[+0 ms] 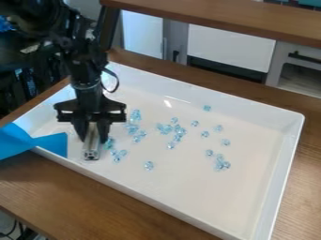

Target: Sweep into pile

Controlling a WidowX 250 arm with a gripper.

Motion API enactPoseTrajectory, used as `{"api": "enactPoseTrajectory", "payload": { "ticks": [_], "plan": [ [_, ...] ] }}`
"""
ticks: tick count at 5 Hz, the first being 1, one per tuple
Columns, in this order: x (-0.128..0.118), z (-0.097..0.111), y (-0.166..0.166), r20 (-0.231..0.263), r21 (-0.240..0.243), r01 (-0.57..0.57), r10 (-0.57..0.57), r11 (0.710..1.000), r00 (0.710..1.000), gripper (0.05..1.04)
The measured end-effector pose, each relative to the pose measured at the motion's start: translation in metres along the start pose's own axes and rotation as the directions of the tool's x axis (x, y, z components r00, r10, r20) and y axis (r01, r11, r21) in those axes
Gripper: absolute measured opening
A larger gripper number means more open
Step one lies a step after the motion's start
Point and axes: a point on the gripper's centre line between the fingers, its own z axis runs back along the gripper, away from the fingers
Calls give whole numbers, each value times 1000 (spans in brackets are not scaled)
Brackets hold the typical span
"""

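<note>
Blue, see-through beads were scattered in small bunches over the middle of the white tray. A shiny metal bar was held by the black gripper, its two fingers closed in on the bar's sides, near the tray's left side. The bar looked stiff, smooth and maybe a bit slippery; it was best held high by its flat sides, so its low end could be used to push. The beads looked light, hard and bumpy, and could be knocked away too easily. Brown wood grain was seen on the table.
</note>
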Motion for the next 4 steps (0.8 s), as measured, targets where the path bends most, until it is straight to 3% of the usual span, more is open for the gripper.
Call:
{"api": "enactPoseTrajectory", "payload": {
  "ticks": [3, 4],
  "plan": [
    [-2, -4, -44, -2, -8, -32, 32, 999, 999, 387],
    [-13, -2, -65, -22, -23, -21, 20, 1000, 1000, 387]
  ]
}}
